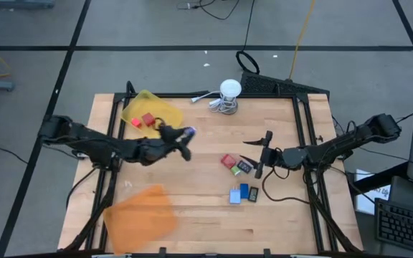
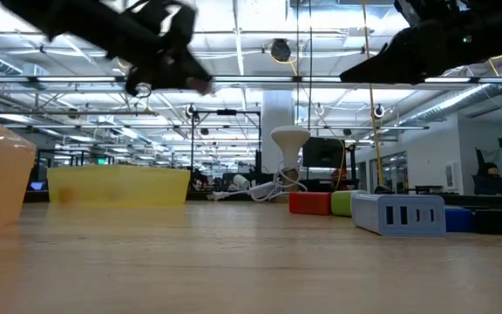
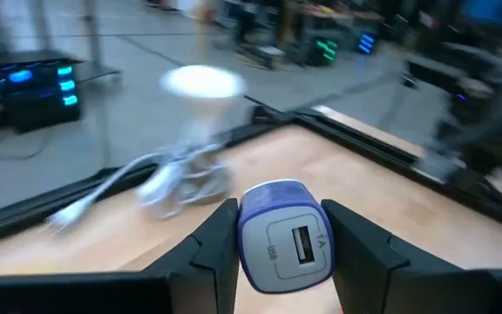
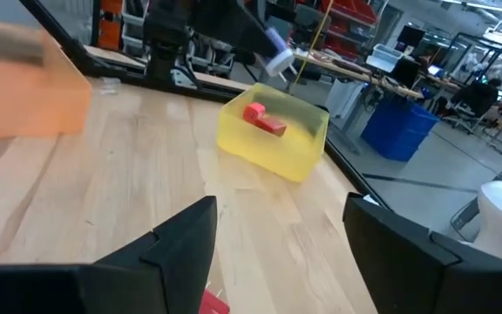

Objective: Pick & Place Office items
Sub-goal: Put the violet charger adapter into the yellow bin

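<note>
Pale wood planks make the table (image 1: 199, 208), and the left gripper (image 1: 185, 143) hangs above it just beside the yellow tray (image 1: 165, 109), its jaws clamped on a small white and blue charger (image 3: 284, 234) with a USB port on its face. In the left wrist view the charger sits snug between the 2 dark fingers (image 3: 209, 253), and beyond it a blurred white lamp (image 3: 200, 83) with a coiled cable stands near the table's far edge. The yellow tray holds 2 red pieces (image 1: 143, 120); the right wrist view shows them lying inside it (image 4: 264, 119). The orange tray (image 1: 142, 212) lies at the near left corner, well apart from the yellow one. The right gripper (image 1: 262, 154) is on the right half of the table, its jaws apart and holding nothing, just beside a cluster of a red piece (image 1: 227, 160), a green one (image 1: 235, 169) and a dark one (image 1: 245, 165). Nearer the front edge lie 2 blue pieces (image 1: 239, 193) side by side, with a dark piece (image 1: 254, 193) touching or almost touching them. In the low view a grey multi-port block (image 2: 398, 214) stands in front, with red (image 2: 309, 202) and green (image 2: 342, 203) pieces behind it.
</note>
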Controlling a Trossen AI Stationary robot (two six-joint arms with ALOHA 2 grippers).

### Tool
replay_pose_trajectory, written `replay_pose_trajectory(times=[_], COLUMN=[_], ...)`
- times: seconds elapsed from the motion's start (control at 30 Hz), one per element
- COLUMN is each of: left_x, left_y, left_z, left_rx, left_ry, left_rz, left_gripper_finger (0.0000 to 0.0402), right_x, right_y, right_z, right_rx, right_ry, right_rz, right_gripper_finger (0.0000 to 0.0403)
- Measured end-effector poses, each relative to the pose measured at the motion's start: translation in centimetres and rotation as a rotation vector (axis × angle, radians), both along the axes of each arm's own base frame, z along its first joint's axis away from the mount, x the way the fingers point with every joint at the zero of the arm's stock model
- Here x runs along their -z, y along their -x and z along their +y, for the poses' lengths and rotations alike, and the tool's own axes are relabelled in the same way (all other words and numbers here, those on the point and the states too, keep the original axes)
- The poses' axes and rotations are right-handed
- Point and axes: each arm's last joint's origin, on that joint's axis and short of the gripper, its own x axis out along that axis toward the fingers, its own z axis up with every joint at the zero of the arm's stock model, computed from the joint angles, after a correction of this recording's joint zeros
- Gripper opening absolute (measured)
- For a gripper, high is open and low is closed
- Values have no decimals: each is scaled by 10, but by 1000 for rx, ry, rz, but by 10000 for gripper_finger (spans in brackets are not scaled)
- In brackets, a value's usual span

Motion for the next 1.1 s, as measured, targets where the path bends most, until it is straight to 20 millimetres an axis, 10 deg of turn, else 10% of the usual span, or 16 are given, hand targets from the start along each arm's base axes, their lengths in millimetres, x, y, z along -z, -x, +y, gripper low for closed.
replay_pose_trajectory(times=[0.4,1.1], left_x=[63,84], left_y=[72,85], left_z=[18,30], left_rx=[-341,-450], left_ry=[62,146], left_rz=[-96,-75], left_gripper_finger=[135,154], right_x=[1,6], right_y=[-2,-3], right_z=[-10,-13], right_rx=[21,-32], right_ry=[-43,-86], right_rz=[-2,37], right_gripper_finger=[240,240])
